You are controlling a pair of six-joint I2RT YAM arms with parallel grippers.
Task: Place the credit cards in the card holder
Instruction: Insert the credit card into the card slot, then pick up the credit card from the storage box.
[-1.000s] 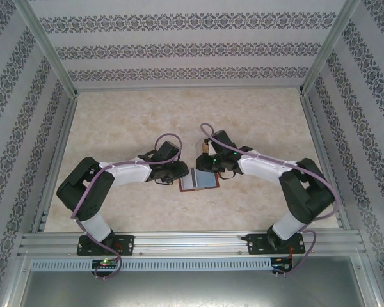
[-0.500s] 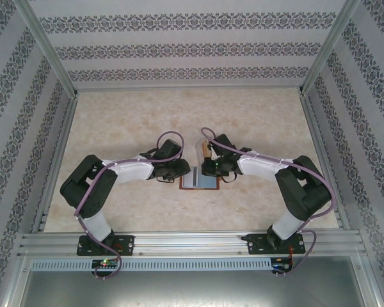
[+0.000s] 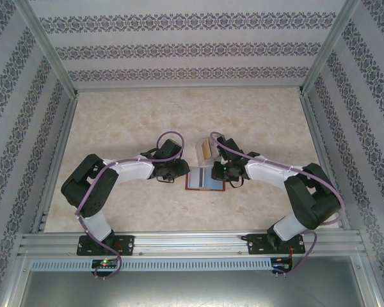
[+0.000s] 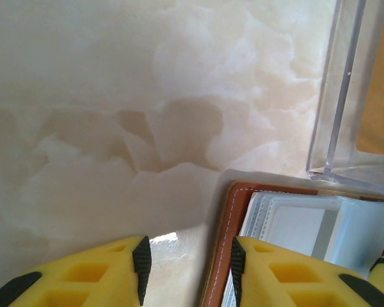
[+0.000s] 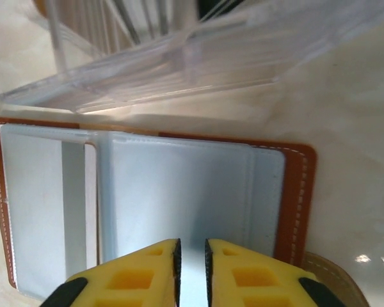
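One table (image 3: 115,121): marble top with walls (image 3: 192,51) on three sides, all well apart from the work. I have open room left, right and far, so room is not my worry.
Two arms: left arm (image 3: 125,171) and right arm (image 3: 272,173) meet nose to nose over the middle. A sideways correction by either could knock the other.
Clear case (image 3: 207,148): stands just beside the holder's far edge, with tan cards (image 4: 381,96) inside. If I push too far forward, my right gripper runs into the case wall and shoves it.
Card holder (image 3: 205,181): lies open and flat between the grippers, pale lining (image 5: 45,204) up. I judge it light, so a card catching on a pocket lip (image 5: 91,211) would drag the whole holder instead of sliding in.
Light blue panel (image 5: 179,192): is the holder's own lining, not a loose card. It is pale on pale, so its pocket lips are hard to make out. Pressed at an angle, a card may bow and spring out.
Right gripper (image 5: 192,252): nearly closed, gripping nothing, over the lining. That is a thin hold and may slip under a push.
Left gripper (image 4: 189,259): part open, gripping nothing, astride the holder's left edge. One finger (image 4: 288,278) is over the lining and the other over the table. If it lifts off, nothing steadies the holder.
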